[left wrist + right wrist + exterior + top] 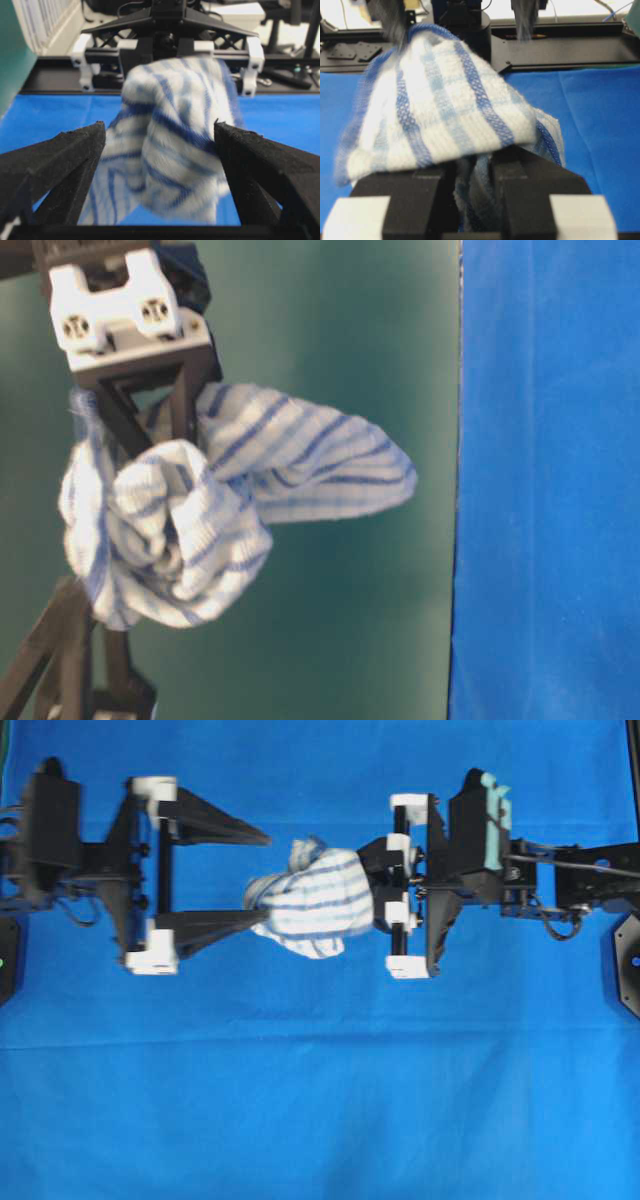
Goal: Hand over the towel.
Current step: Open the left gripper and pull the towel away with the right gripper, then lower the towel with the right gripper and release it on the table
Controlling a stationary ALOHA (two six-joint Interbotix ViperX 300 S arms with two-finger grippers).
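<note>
The towel (315,900), white with thin blue stripes, hangs bunched in the air between the two arms above the blue cloth. My right gripper (388,885) is shut on its right end; in the right wrist view the cloth (445,110) is pinched between the black fingers (520,175) and drapes over them. My left gripper (266,877) stands wide open, its fingertips on either side of the towel's left end. From the left wrist the towel (175,145) hangs between the spread fingers (65,160), touching the right one. At table level the towel (230,490) dangles from a gripper above.
A large plain blue cloth (320,1100) covers the whole table under both arms. Black frame rails (570,50) run along the table's ends behind each arm. A green wall (350,640) backs the table-level view.
</note>
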